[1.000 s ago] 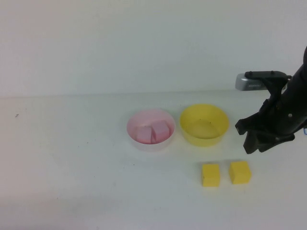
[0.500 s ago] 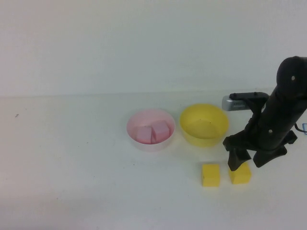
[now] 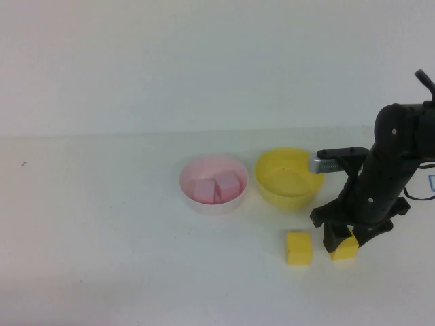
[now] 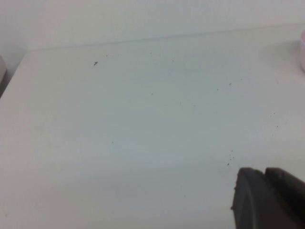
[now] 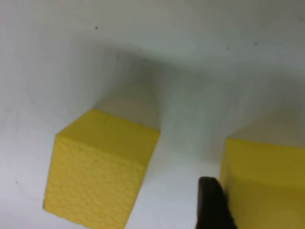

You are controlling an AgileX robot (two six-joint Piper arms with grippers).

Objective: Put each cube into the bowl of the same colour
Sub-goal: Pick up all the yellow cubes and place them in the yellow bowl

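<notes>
Two pale pink cubes lie in the pink bowl. The yellow bowl beside it is empty. Two yellow cubes rest on the table in front of it, a left one and a right one. My right gripper is lowered over the right yellow cube, open, with a finger on each side. In the right wrist view one finger stands against that cube, and the other cube lies apart. My left gripper is shut and empty over bare table.
The white table ends at a pale wall behind the bowls. A sliver of the pink bowl's rim shows at the edge of the left wrist view. The left arm is out of the high view.
My right arm has swung in from the right and dropped, so the gripper now straddles the right yellow cube. The cubes and bowls have not moved.
</notes>
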